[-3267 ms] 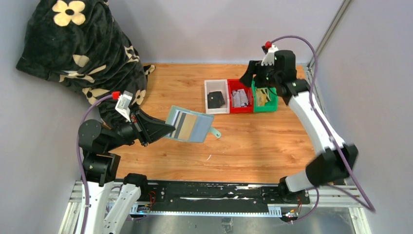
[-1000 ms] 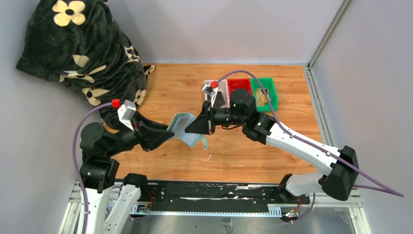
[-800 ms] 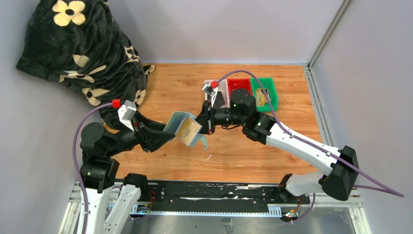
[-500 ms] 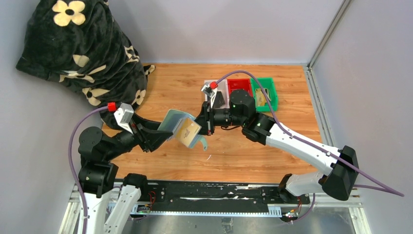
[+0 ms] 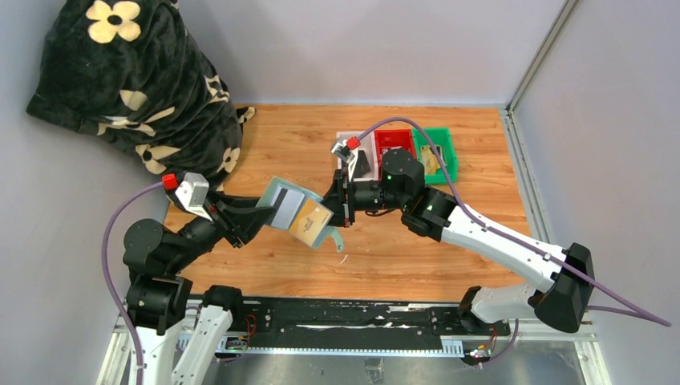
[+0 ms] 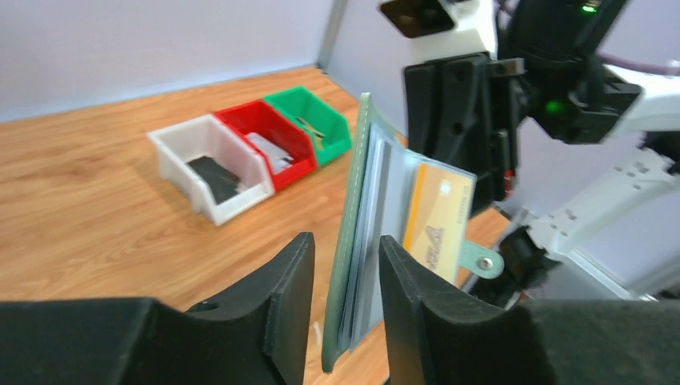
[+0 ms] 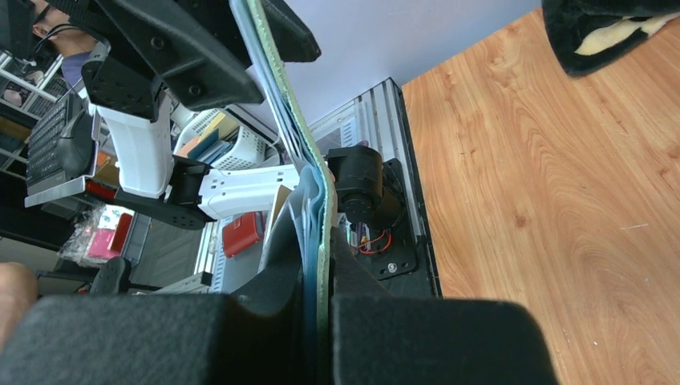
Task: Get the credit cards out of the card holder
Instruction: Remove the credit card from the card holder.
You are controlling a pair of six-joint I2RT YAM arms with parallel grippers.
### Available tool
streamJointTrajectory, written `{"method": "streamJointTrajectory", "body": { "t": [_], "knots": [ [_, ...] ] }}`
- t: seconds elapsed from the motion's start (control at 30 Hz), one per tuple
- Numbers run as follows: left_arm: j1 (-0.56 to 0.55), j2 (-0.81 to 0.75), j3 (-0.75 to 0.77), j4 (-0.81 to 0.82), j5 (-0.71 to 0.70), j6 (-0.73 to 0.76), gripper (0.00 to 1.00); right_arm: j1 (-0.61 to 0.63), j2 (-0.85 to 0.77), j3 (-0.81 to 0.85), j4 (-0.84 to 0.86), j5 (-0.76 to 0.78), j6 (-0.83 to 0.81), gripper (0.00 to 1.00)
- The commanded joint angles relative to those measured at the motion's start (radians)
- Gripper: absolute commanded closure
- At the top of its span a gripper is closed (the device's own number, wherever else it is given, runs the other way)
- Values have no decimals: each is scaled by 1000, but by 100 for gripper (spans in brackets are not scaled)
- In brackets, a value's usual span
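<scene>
The card holder [image 5: 281,210] hangs open in the air above the wooden surface [image 5: 417,249], a little toward 9 o'clock from the surface's middle in the top view, gripped by the right gripper only. The left gripper [image 5: 258,218] comes in from 8 o'clock. Its two black fingers [image 6: 289,297] are part open, on either side of the green cover and its pale pockets at the 9 o'clock edge, not pinching them. The right gripper [image 5: 330,207] reaches in from 3 o'clock and is pressed almost fully together on the opposite edge. The right wrist view shows green cover and pale layers between its fingers, but not whether a card is in the pinch too. The tan-gold card [image 5: 308,222] sits in a pocket on the half nearer the right gripper, with the closing tab [image 5: 335,238] dangling at 5 o'clock. White [image 5: 356,164], red [image 5: 394,143] and green [image 5: 439,152] bins stand in a row at 1 o'clock from the holder, and a dark flowered blanket [image 5: 136,80] is heaped at 10 o'clock.
</scene>
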Motion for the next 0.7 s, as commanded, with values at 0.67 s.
{"method": "streamJointTrajectory", "body": {
  "t": [0.67],
  "knots": [
    [-2,99,-23,146,382,-258,86,41,-29,6,91,-166,-41,82]
  ]
}}
